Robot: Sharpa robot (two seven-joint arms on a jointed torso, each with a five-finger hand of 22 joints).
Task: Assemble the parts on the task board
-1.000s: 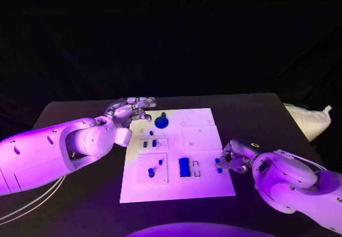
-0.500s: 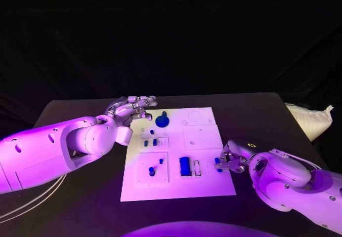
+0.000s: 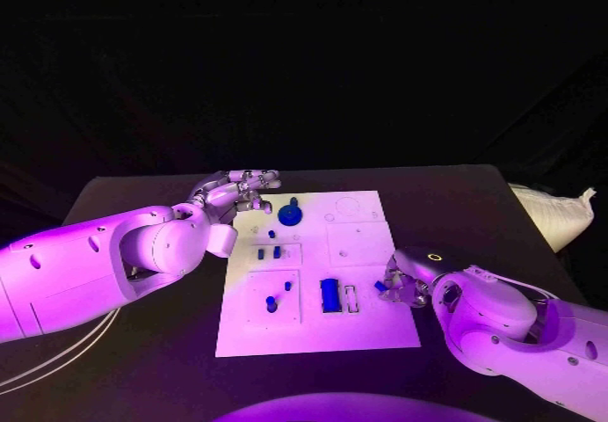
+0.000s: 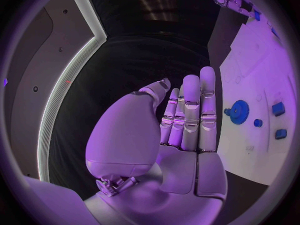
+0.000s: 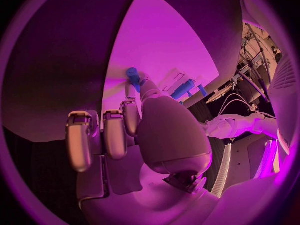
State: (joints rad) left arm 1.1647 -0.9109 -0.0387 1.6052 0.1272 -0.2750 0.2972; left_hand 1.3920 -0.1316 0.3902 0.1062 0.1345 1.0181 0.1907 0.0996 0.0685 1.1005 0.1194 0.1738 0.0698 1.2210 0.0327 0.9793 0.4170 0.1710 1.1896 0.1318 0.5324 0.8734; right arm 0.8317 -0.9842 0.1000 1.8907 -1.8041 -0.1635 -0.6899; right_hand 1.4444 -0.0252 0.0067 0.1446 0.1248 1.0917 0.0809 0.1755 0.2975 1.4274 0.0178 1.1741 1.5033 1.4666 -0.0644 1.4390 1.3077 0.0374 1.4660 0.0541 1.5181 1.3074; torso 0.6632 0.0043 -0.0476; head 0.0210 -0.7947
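No writing is reading clearly anywhere on the task board (image 3: 361, 251), a flat white plate lying in the middle of the black surface (image 3: 481, 202). The left hand (image 3: 235, 192) is hovering at the board's far left corner, its fingers (image 4: 190, 115) lying straight and side by side, grasping nothing. Compared with a second ago it is staying in place, though the whole picture is shifting. Just right of it, the round, toothed blue gear (image 3: 290, 214) is sitting on the board's far part. The right hand (image 3: 403, 286) is working at the board's right edge, pinching a small blue peg (image 3: 380, 286) between fingertips; the wrist view is showing the peg (image 5: 132, 75) as a short cylinder, its tip close to the white plate. A second ago this hand was slightly farther right; now it is edging left over the board. Just left of the peg, a rectangular blue block (image 3: 329, 294) is standing beside a slim slot. Small blue pieces (image 3: 270, 253) are sitting mid-board on the left, and another blue piece (image 3: 270, 304) is lying nearer.
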